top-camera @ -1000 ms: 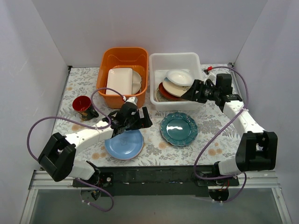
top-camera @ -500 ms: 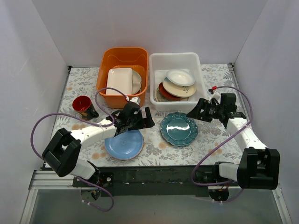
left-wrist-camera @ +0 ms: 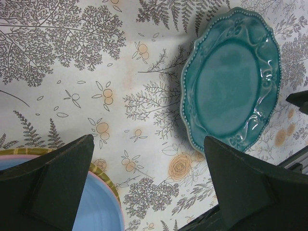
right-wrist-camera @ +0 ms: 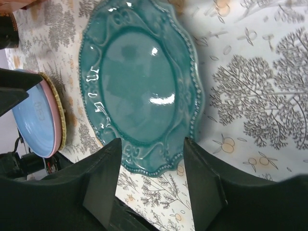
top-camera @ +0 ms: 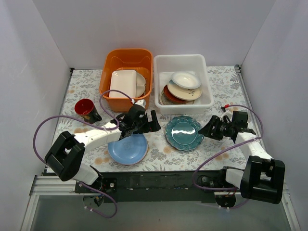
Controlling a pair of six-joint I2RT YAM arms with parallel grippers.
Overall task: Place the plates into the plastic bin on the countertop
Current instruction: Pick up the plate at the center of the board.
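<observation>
Hovering left gripper [top-camera: 151, 123]: jaws wide, empty, by blue plate [top-camera: 127, 149]
Right gripper [top-camera: 206, 130]: jaws apart, empty, at teal plate [top-camera: 184, 133] rim

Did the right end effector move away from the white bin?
Yes. The right end effector left the white plastic bin, moving down the top view, to beside the teal plate.

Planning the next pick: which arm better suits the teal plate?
Right. The right hand sits beside the teal plate, jaws framing its rim; the left hand hangs by the light blue plate.
</observation>
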